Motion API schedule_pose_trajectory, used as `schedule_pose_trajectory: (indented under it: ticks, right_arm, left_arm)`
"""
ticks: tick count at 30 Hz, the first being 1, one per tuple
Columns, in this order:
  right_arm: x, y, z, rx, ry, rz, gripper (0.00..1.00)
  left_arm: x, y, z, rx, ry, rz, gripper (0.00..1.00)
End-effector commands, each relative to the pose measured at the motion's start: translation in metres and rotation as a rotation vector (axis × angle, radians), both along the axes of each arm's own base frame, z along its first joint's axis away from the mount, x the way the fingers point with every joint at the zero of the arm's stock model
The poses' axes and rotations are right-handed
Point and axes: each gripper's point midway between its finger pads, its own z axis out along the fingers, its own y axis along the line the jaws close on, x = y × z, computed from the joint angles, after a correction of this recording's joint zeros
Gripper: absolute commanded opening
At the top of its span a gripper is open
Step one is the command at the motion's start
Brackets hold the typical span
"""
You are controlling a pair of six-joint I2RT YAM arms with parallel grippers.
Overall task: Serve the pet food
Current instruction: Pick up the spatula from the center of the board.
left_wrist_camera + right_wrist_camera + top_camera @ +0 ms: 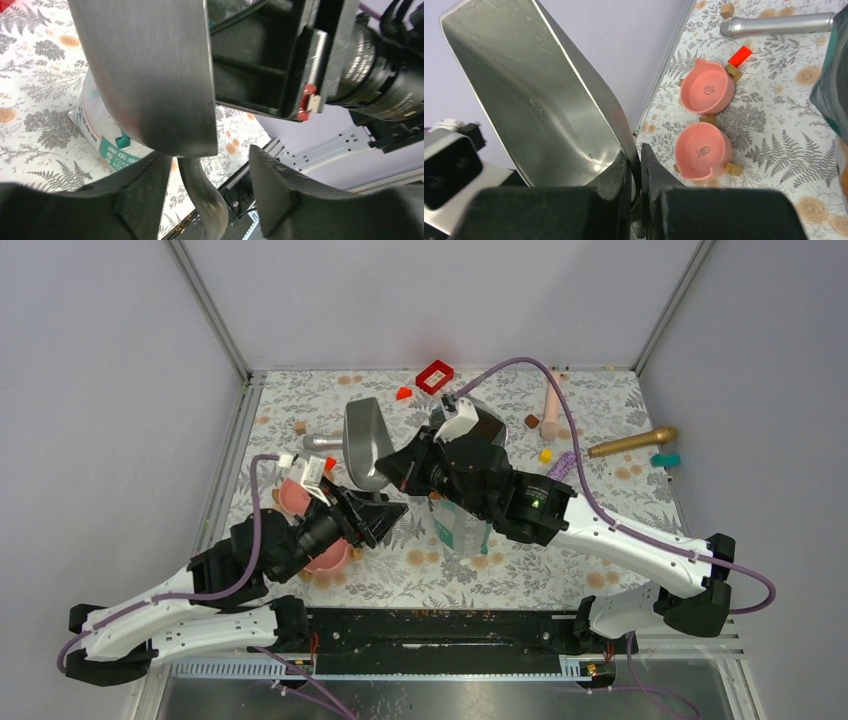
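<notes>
Right end effector (636, 167) on one scoop (539, 100)

Two pink bowls (707, 91) (one paw-printed), one metal scoop (539, 100), one pouch (107, 135).

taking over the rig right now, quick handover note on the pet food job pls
Right end effector: shut on the rim of the metal scoop, holding it above the table.
Left end effector: open, one finger on either side of the scoop handle, not gripping it yet.
The scoop is empty. The pet food pouch stands on the table; I cannot tell if it is open.
Paw-print bowl and fish bowl: side by side, both empty.
Done: scoop lifted.
Left: load kibble into the scoop and fill the bowls.
</notes>
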Motion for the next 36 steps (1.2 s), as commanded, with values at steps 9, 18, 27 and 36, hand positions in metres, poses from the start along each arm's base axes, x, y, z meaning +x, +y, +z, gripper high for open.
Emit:
schedule_pose_trajectory:
  ticks: [9,18,27,36]
  right_arm:
    - [-0.023,0.004,0.051,0.225,-0.015,0.071,0.09]
    - [-0.074,-0.003,0.012,0.044,-0.093,0.356,0.55]
    - [-0.106,-0.04,0.0,-0.092,-0.288,0.468,0.88]
    - [-0.148,-0.085,-0.039,-0.118,-0.348,0.66,0.99]
  left_arm:
    - [-0.006,0.001,-0.014,-0.009,0.024,-0.025,0.0]
    - [-0.065,0.013,-0.055,-0.046,0.153,-0.291,0.0]
    - [-0.106,0.027,-0.083,0.083,0.246,-0.469,0.0]
    - [-0.143,0.008,-0.104,0.21,0.292,-0.731,0.0]
